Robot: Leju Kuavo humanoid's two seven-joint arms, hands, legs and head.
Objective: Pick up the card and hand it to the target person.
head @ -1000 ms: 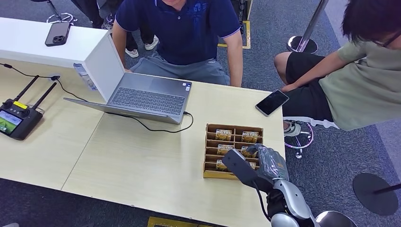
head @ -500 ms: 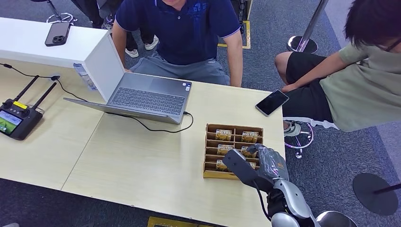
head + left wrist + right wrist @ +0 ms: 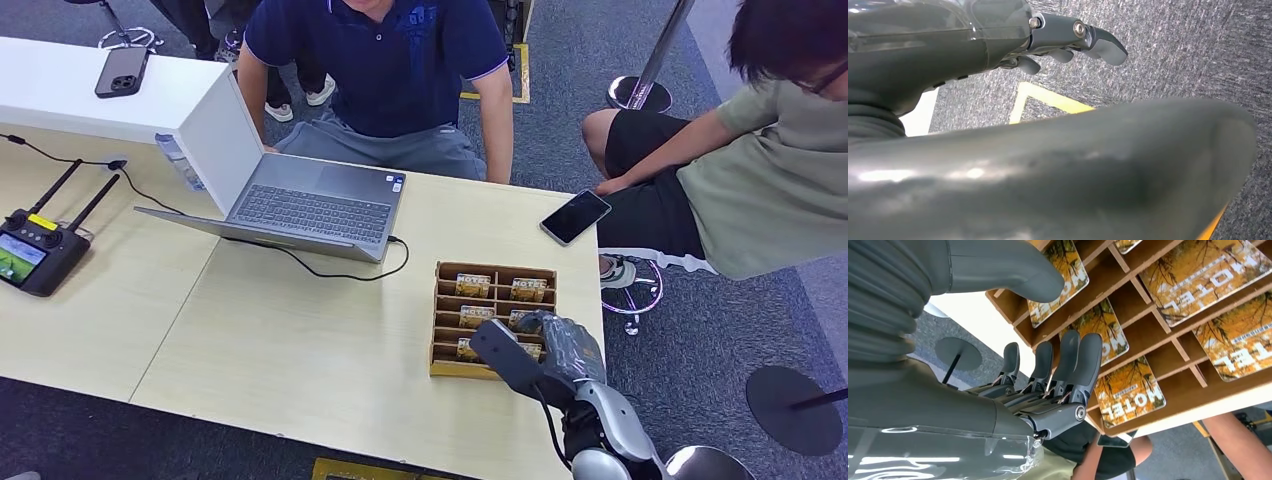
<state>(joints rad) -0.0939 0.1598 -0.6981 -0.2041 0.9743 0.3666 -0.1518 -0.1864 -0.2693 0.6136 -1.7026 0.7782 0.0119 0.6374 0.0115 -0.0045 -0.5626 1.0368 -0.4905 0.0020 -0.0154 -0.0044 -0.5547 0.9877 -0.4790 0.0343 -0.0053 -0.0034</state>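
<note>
Right hand (image 3: 1048,375): fingers apart, holding nothing, poised over cards (image 3: 1108,337) in wooden tray (image 3: 445,368). Left hand (image 3: 1068,42): open, holding nothing.

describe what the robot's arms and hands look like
The right robot hand has dark grey fingers, a thick grey thumb, a ribbed grey wrist cover and a glossy clear shell. Its silver arm carries a black cable. The left robot hand is likewise grey, with visible screws.
</note>
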